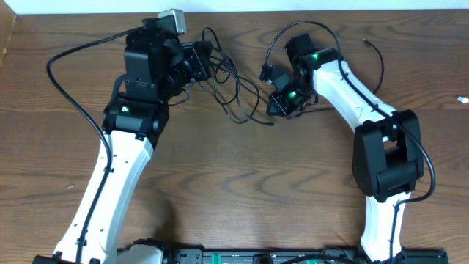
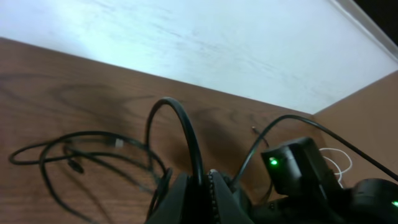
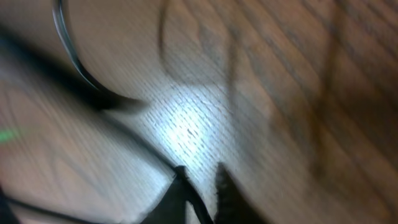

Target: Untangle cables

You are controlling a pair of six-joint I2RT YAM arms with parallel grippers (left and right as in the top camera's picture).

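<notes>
Thin black cord [image 1: 236, 94]: a long, flexible cable in a loose tangle of overlapping loops on the wooden table [image 1: 242, 183], at its upper middle. In the left wrist view, flat loops spread to the left, and one strand arches upward and runs down between the closed fingers of the left gripper [image 2: 199, 185]. Thin white cord [image 2: 341, 163]: only a small curl shows at far right, partly hidden.

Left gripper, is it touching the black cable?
Touching: left wrist view shows the black cable pinched in the shut left gripper, arching up from it.
</notes>
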